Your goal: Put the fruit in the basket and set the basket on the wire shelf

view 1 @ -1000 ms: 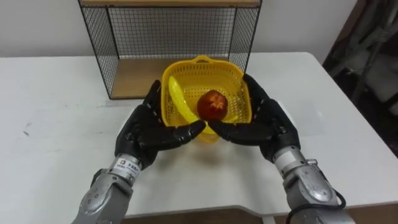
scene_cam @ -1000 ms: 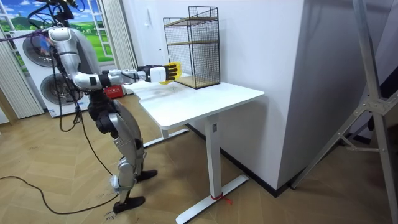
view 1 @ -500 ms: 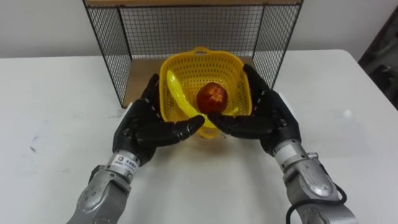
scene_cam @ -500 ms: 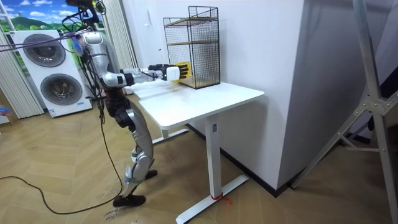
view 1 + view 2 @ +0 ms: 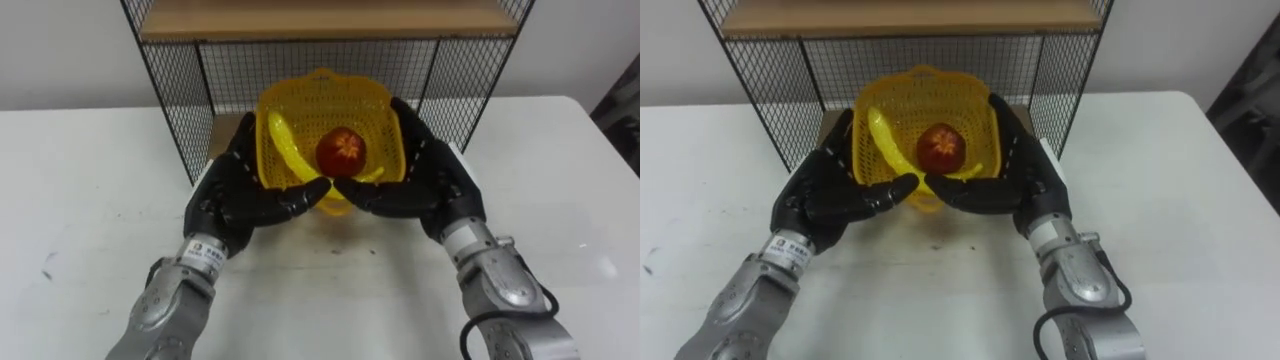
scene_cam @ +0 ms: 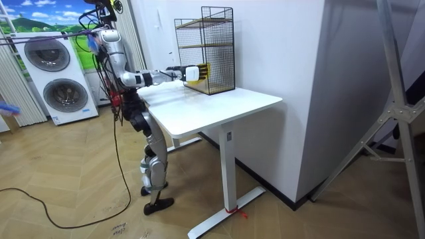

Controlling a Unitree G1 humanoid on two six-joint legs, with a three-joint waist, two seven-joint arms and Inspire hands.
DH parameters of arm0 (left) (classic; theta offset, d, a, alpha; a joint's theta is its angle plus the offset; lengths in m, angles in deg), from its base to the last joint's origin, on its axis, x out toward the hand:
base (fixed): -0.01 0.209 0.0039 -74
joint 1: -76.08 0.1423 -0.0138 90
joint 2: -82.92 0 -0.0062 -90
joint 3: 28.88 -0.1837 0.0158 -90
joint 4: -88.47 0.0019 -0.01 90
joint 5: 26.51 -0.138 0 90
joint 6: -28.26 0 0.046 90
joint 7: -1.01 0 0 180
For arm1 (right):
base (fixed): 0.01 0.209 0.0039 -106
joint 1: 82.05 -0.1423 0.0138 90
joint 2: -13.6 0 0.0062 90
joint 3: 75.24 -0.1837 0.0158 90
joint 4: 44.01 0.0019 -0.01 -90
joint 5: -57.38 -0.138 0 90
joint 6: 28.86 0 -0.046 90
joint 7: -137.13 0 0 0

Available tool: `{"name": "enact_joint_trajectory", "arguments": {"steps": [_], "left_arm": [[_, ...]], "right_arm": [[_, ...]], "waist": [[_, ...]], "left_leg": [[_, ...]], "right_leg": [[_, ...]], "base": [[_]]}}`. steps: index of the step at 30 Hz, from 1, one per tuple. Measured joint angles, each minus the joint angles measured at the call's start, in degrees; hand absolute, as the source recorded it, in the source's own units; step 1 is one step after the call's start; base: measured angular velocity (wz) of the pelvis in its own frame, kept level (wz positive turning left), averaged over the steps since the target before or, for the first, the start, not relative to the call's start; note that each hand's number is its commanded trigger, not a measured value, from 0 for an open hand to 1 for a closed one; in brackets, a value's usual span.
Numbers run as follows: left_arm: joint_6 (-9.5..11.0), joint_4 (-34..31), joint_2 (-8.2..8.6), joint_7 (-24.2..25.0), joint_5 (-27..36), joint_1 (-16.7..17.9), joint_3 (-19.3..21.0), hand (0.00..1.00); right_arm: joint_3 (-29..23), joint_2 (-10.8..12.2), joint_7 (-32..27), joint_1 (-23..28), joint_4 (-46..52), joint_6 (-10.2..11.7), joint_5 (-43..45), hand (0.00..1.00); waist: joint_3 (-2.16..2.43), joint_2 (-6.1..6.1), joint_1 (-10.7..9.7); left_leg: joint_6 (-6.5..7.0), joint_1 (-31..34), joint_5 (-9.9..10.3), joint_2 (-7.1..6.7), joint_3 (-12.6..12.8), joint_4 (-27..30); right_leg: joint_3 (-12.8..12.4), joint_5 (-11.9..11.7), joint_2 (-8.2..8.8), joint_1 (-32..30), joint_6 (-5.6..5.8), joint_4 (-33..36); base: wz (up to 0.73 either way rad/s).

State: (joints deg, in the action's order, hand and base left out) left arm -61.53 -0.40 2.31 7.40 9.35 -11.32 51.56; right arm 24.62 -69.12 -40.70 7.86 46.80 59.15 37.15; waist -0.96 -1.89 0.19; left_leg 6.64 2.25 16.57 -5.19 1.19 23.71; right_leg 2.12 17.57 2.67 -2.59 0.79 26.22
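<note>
Has stepped up to the desk (image 6: 212, 106) since a second ago, going by the room view: now upright at its end on the room view's left, with both arms reaching toward the wire shelf (image 6: 206, 50). Stands closer to that shelf in the eye views too, with more of its wooden upper board across the top than before.

Clasps the yellow basket (image 5: 330, 100) from the left with the left hand (image 5: 235, 195), with fingers curved along the wall and thumb laid over the front edge, as in the earlier frames. Carries inside it a banana (image 5: 283, 150) along the left wall and, just beside that, a red apple (image 5: 341, 150) near the middle, both unmoved within the basket. Grips the right side likewise with the right hand (image 5: 425, 180), with thumb tip close to the other thumb over the front.

Has brought the basket's far rim to the mouth of the lower compartment, from short of it earlier. Holds the bottom clear of the shelf's wooden floor and the desk. Loses the shelf's upper tier past the top edge of the eye views.
</note>
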Motion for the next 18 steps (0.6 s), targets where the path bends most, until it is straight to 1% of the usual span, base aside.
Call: {"name": "enact_joint_trajectory", "arguments": {"steps": [2,4,7,9,11,12,14,15,17,18], "left_arm": [[-0.1,0.1,0.35,0.0,-0.6,-0.4,0.1,0.00],[-0.1,0.6,0.44,-0.1,-0.7,-0.8,0.1,0.00],[-0.6,0.8,0.47,-0.3,-0.6,-0.9,0.3,0.00],[-1.5,1.4,0.43,-0.9,-0.6,-1.9,0.5,0.00],[-2.8,2.0,0.44,-2.0,-0.6,-3.5,0.7,0.00],[-2.9,2.1,0.44,-2.3,-0.6,-3.7,0.6,0.00],[-3.8,2.7,0.44,-3.4,-0.6,-5.4,0.6,0.00],[-3.9,3.1,0.41,-3.5,-0.5,-6.0,0.7,0.00],[-4.3,7.4,0.53,-3.8,-0.4,-9.1,1.4,0.00],[-4.5,8.5,0.56,-4.2,-0.4,-9.9,1.5,0.00]], "right_arm": [[0.0,0.0,-0.3,0.0,-0.1,0.0,-0.1,0.00],[0.0,-0.1,-0.3,-0.1,-0.1,0.0,-0.1,0.00],[0.0,0.3,-0.4,-0.4,-0.6,0.0,-1.3,0.00],[0.0,0.5,-0.6,-1.9,-2.7,-0.1,-2.5,0.00],[0.0,0.5,-1.1,-3.7,-4.5,-0.7,-2.5,0.00],[0.0,0.6,-1.3,-3.9,-4.6,-0.8,-2.6,0.00],[-0.1,0.7,-2.0,-4.7,-4.7,-1.7,-2.6,0.00],[-0.1,0.7,-2.0,-5.1,-4.8,-1.9,-2.6,0.00],[-0.2,0.7,-2.1,-7.5,-6.8,-1.9,-4.8,0.00],[-0.2,0.7,-2.1,-8.3,-7.4,-2.0,-5.2,0.00]], "waist": [[-0.03,0.06,-0.1],[-0.05,0.03,0.0],[-0.09,0.05,0.0],[-0.11,0.06,0.0],[-0.19,0.18,0.1],[-0.21,0.21,0.1],[-0.21,0.21,0.0],[-0.22,0.20,0.1],[-0.27,0.19,-0.1],[-0.27,0.19,-0.1]], "left_leg": [[-0.18,0.0,-0.1,0.71,-0.4,-0.3],[-0.22,-0.2,-0.1,1.01,-0.5,-0.4],[-0.22,-1.0,-0.1,1.24,-0.5,-1.2],[-0.22,-1.2,-0.1,1.39,-0.5,-1.4],[-0.20,-1.7,-0.2,1.45,-0.2,-2.1],[-0.19,-1.9,-0.2,1.46,-0.2,-2.2],[-0.20,-2.1,-0.2,1.56,-0.4,-2.3],[-0.27,-2.1,-0.2,1.59,-0.3,-2.4],[-0.33,-2.1,-0.3,1.64,-0.3,-2.4],[-0.33,-2.1,-0.3,1.66,-0.3,-2.4]], "right_leg": [[0.9,-1.3,-0.25,1.3,-0.19,-2.7],[1.1,-2.0,-0.57,2.1,-0.20,-4.2],[1.2,-2.7,-0.87,3.5,-0.13,-5.8],[1.2,-3.0,-1.25,3.9,-0.10,-6.3],[1.0,-3.3,-1.43,4.1,-0.05,-6.7],[1.0,-3.3,-1.45,4.2,-0.05,-6.7],[0.9,-3.7,-1.69,4.8,-0.10,-7.4],[0.9,-3.7,-1.71,4.8,-0.11,-7.6],[0.9,-3.7,-1.73,4.8,-0.17,-7.6],[0.9,-3.8,-1.75,4.8,-0.17,-7.6]], "base": [[0.05],[0.02],[0.00],[0.00],[-0.04],[0.00],[0.00],[0.00],[0.00],[0.00]]}}
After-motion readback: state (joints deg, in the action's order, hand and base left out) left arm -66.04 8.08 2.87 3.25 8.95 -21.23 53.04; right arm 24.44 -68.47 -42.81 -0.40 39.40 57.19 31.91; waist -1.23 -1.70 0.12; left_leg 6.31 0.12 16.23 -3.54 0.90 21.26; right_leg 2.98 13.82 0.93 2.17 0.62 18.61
